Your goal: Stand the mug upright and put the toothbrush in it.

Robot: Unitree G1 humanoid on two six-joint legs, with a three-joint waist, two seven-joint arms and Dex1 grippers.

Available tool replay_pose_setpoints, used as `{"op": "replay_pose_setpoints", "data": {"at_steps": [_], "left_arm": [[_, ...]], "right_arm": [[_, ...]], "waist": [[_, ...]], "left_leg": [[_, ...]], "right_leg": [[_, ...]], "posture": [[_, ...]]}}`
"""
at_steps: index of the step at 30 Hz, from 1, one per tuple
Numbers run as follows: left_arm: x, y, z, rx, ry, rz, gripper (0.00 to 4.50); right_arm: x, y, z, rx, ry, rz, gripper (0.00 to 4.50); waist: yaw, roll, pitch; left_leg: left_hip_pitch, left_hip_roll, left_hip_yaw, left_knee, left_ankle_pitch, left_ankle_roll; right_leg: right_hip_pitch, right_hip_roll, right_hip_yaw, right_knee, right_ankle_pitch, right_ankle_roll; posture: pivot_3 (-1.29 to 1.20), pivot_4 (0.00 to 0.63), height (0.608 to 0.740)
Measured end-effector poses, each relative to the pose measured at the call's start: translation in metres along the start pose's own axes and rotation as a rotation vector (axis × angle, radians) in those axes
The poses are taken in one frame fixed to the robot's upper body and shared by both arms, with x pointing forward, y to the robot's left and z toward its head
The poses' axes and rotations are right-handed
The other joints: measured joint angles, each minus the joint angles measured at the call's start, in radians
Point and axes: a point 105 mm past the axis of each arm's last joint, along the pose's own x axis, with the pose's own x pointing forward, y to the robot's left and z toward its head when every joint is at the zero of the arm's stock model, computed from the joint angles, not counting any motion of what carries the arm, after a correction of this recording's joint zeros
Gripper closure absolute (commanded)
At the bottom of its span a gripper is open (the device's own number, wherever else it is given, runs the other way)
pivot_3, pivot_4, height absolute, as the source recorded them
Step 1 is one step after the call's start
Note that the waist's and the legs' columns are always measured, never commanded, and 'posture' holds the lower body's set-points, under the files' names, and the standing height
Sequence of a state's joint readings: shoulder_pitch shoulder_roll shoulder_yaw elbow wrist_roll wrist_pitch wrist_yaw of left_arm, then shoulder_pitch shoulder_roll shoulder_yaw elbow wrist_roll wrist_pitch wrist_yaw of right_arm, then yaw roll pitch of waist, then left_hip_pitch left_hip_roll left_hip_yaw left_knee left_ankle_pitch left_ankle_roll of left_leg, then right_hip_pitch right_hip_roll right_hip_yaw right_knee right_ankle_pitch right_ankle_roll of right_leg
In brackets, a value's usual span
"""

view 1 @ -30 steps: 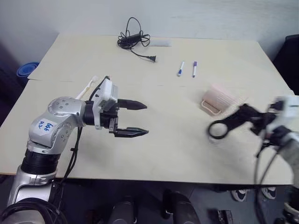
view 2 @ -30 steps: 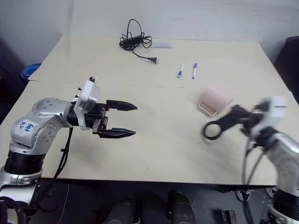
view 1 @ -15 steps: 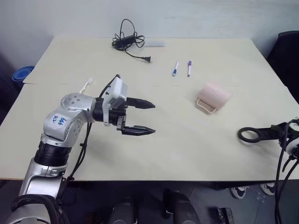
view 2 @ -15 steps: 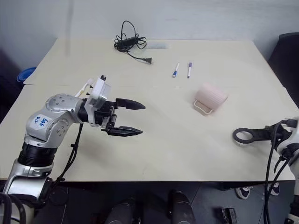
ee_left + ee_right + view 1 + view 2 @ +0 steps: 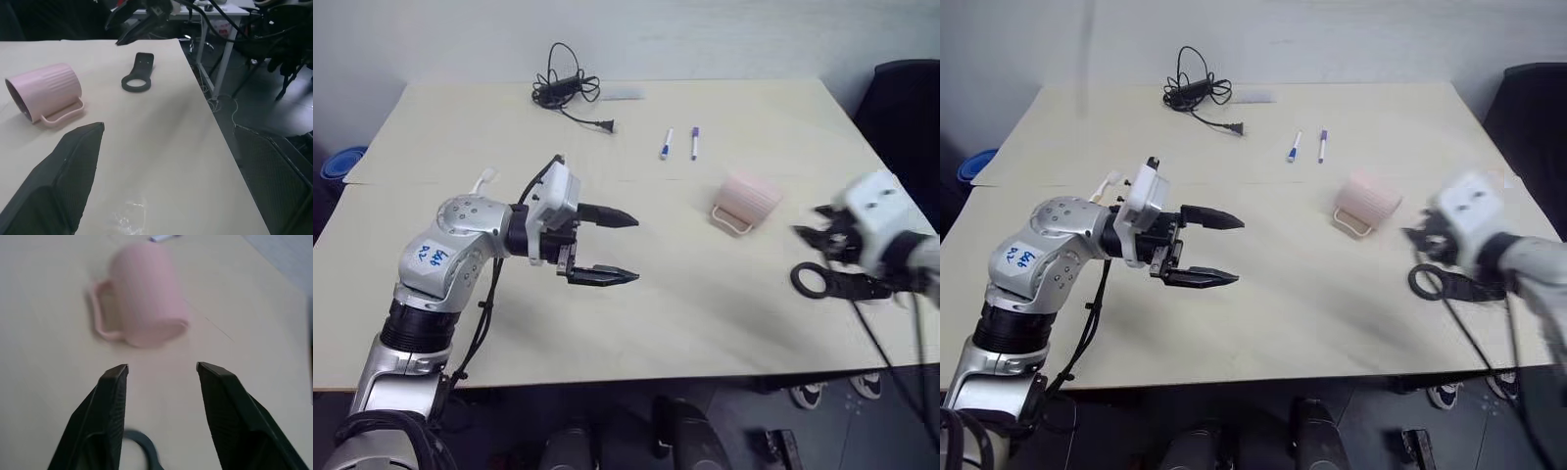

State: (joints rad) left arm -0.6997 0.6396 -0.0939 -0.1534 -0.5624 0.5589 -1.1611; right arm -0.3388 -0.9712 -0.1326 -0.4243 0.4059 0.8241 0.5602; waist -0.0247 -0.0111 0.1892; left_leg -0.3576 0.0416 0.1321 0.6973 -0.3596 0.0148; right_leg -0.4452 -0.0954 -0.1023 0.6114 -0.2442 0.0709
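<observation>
Mug (image 5: 43,90) mouth dark, wrist view

Left tool (image 5: 615,247) held over the table (image 5: 666,313), fingers spread wide, pointing right. Right tool (image 5: 161,377) above the table's right side, fingers parted.

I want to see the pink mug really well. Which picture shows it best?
The left wrist view: the mug shows sharp and near, lying on its side with its handle on the table. The right wrist view shows it blurred; the eye views show it small.
</observation>
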Motion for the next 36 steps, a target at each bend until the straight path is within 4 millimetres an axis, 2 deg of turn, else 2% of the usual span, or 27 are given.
{"op": "replay_pose_setpoints", "data": {"at_steps": [2, 4, 7, 10, 15, 19, 23, 32, 35, 36], "left_arm": [[0.0, 0.0, -0.001, -0.002, 0.002, 0.005, 0.0], [-0.001, 0.001, -0.001, -0.004, 0.003, 0.014, 0.0], [-0.001, 0.002, -0.001, -0.001, 0.003, 0.021, 0.0], [-0.001, 0.003, -0.001, 0.0, 0.002, 0.03, 0.0], [-0.002, 0.004, -0.001, 0.004, 0.009, 0.045, 0.0], [-0.002, 0.004, 0.0, 0.011, 0.011, 0.057, 0.0], [-0.002, 0.003, 0.001, 0.022, 0.014, 0.061, 0.0], [-0.004, 0.007, 0.0, 0.025, 0.018, 0.07, 0.0], [-0.005, 0.009, 0.0, 0.025, 0.021, 0.079, 0.0], [-0.005, 0.01, 0.0, 0.026, 0.022, 0.081, 0.0]], "right_arm": [[0.021, 0.022, -0.007, 0.011, 0.043, 0.078, 3.21], [0.039, 0.03, -0.014, 0.005, 0.096, 0.103, 3.21], [0.06, 0.022, -0.015, 0.013, 0.128, 0.07, 3.21], [0.072, 0.015, -0.014, -0.008, 0.145, 0.05, 3.21], [0.088, 0.007, -0.012, -0.067, 0.163, 0.04, 3.21], [0.1, -0.005, -0.014, -0.045, 0.174, 0.021, 3.21], [0.116, -0.002, -0.025, 0.006, 0.208, 0.056, 3.21], [0.134, -0.006, -0.018, 0.047, 0.222, 0.138, 3.21], [0.136, -0.004, -0.017, 0.068, 0.211, 0.167, 3.78], [0.137, -0.002, -0.017, 0.067, 0.205, 0.177, 4.17]], "waist": [[0.01, 0.0, 0.0], [0.023, 0.0, 0.0], [0.026, 0.0, 0.0], [0.024, 0.0, 0.0], [0.021, 0.0, 0.0], [0.02, 0.0, 0.0], [0.018, 0.0, 0.0], [-0.003, 0.0, 0.0], [-0.005, 0.0, 0.0], [-0.006, 0.0, 0.0]], "left_leg": [[-0.003, 0.0, -0.001, 0.0, 0.0, 0.0], [-0.004, -0.001, 0.0, 0.002, -0.001, 0.002], [-0.007, -0.003, 0.0, 0.004, -0.001, 0.004], [-0.008, -0.004, -0.001, 0.004, -0.001, 0.005], [-0.01, -0.004, 0.0, 0.003, -0.001, 0.004], [-0.009, -0.003, 0.0, 0.004, 0.0, 0.004], [-0.01, -0.003, 0.002, 0.004, 0.0, 0.004], [-0.009, -0.002, 0.003, 0.004, 0.0, 0.004], [-0.008, -0.001, 0.003, 0.003, 0.0, 0.003], [-0.008, -0.001, 0.003, 0.003, 0.0, 0.003]], "right_leg": [[-0.001, 0.0, -0.002, 0.001, 0.0, 0.0], [-0.002, -0.001, -0.003, 0.001, 0.0, 0.001], [-0.002, -0.003, -0.004, -0.001, 0.002, 0.003], [-0.003, -0.003, -0.006, -0.001, 0.002, 0.003], [-0.004, -0.003, -0.006, 0.0, 0.002, 0.003], [-0.004, -0.003, -0.006, 0.0, 0.002, 0.003], [-0.004, -0.003, -0.006, 0.0, 0.002, 0.003], [-0.004, -0.003, -0.006, 0.001, 0.002, 0.003], [-0.004, -0.002, -0.006, 0.001, 0.002, 0.003], [-0.004, -0.002, -0.005, 0.001, 0.002, 0.003]], "posture": [[0.0, 0.15, 0.74], [0.0, 0.15, 0.74], [0.0, 0.15, 0.74], [0.0, 0.15, 0.74], [0.0, 0.15, 0.74], [0.0, 0.15, 0.74], [0.0, 0.15, 0.74], [0.0, 0.15, 0.74], [0.0, 0.15, 0.74], [0.0, 0.15, 0.74]]}}
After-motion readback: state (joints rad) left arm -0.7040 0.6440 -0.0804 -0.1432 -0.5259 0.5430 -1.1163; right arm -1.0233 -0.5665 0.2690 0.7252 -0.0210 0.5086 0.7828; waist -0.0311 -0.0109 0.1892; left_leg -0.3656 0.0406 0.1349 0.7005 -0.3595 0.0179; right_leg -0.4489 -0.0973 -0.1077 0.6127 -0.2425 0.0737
